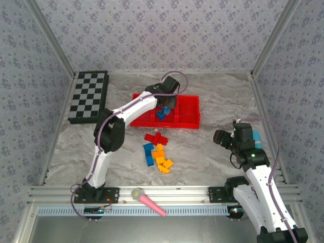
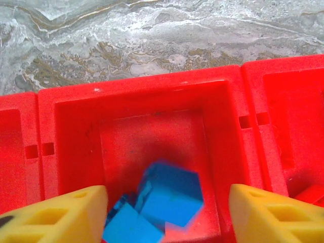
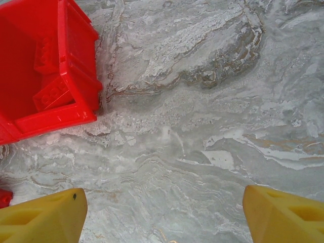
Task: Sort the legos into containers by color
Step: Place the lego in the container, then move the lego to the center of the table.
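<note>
My left gripper (image 1: 166, 103) hangs over the middle compartment of the red tray (image 1: 188, 124), open, its yellow fingertips (image 2: 81, 212) wide apart. Below them a blurred blue lego (image 2: 172, 195) lies free of both fingers, partly on another blue lego (image 2: 126, 227) on the compartment floor (image 2: 147, 136). Red legos (image 3: 50, 93) lie in the right compartment. Loose red (image 1: 154, 137), blue (image 1: 148, 153) and orange legos (image 1: 162, 161) are heaped on the table in front of the tray. My right gripper (image 1: 223, 137) is open over bare table (image 3: 164, 202), right of the tray (image 3: 76, 61).
A black-and-white checkerboard (image 1: 88, 96) lies at the back left. A pink microphone toy (image 1: 147, 201) rests on the metal rail at the near edge. Patterned walls close in the table on three sides.
</note>
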Tool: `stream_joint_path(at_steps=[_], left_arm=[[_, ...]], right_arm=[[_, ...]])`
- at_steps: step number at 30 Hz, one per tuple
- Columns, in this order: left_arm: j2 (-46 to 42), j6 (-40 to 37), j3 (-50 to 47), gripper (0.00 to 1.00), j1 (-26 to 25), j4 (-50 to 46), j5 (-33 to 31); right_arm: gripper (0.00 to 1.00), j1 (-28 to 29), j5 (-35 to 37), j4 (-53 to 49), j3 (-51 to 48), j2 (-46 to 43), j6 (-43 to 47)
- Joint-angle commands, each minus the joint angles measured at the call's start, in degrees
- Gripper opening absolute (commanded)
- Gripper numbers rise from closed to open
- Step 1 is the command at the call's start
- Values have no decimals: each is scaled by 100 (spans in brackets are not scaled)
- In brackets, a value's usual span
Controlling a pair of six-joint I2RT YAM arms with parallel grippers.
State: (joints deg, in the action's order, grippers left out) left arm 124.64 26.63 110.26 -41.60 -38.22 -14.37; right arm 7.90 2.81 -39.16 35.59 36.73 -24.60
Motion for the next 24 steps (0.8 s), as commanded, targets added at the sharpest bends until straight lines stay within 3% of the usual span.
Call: stream_joint_path(at_steps=[1, 4, 11, 18, 24], left_arm=[[-663, -176, -303, 71, 21, 285, 95], [-921, -222, -515, 83, 22, 348, 246], [-2136, -40, -1704, 99, -23, 676, 76], [-3612, 149, -3681, 100, -224, 1076, 267], [-3893, 261, -4250, 99, -786, 662, 459]], right_arm=[[82, -33, 45, 40, -7, -52, 77], [82, -36, 44, 30, -5, -59, 76], [83, -28, 10, 29, 9, -78, 64], [86, -26, -33, 23, 0, -87, 45], [88, -26, -43, 40, -35, -87, -9]])
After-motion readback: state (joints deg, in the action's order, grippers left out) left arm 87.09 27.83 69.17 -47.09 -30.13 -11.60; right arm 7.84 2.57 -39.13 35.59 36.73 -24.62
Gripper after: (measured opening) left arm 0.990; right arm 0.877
